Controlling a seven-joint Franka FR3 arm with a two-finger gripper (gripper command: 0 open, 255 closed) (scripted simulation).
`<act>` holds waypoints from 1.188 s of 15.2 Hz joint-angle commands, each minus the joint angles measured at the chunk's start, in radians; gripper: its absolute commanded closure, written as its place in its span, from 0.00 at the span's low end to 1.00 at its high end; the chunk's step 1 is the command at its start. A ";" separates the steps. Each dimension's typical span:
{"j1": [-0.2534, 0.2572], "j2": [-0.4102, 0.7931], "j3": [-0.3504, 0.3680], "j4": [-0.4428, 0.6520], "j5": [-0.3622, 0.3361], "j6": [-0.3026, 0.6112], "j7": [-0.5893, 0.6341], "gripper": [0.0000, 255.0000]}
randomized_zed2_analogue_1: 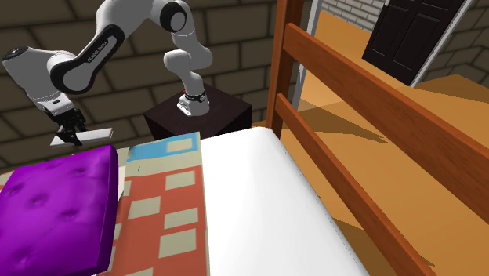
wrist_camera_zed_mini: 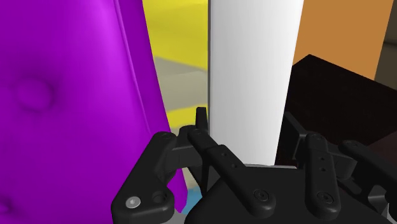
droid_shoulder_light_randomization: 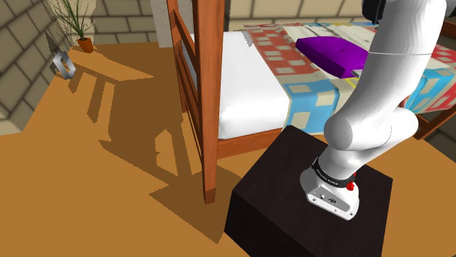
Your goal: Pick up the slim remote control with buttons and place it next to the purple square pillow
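Black two-finger pincer [randomized_zed2_analogue_1: 73, 135] is clamped on the slim, flat, pale-grey remote control [randomized_zed2_analogue_1: 98, 134], holding it level near the purple square tufted pillow [randomized_zed2_analogue_1: 55, 204] on the patchwork quilt [randomized_zed2_analogue_1: 161, 204]; whether the remote touches the bed is unclear.

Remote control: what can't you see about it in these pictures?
- Buttons: the flat grey remote control in the black hand is too small in the second exterior view.
- White arm: top cut off by the shoulder view's upper edge.
- Purple square pillow: cut off by the second exterior view's left edge.
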 commanded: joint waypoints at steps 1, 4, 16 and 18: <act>-0.006 0.013 0.009 -0.015 0.015 0.024 -0.009 1.00; -0.016 0.033 0.022 -0.034 0.036 0.055 -0.023 1.00; -0.068 0.125 0.091 -0.088 0.134 0.171 -0.085 1.00; -0.078 0.140 0.104 -0.093 0.149 0.187 -0.095 1.00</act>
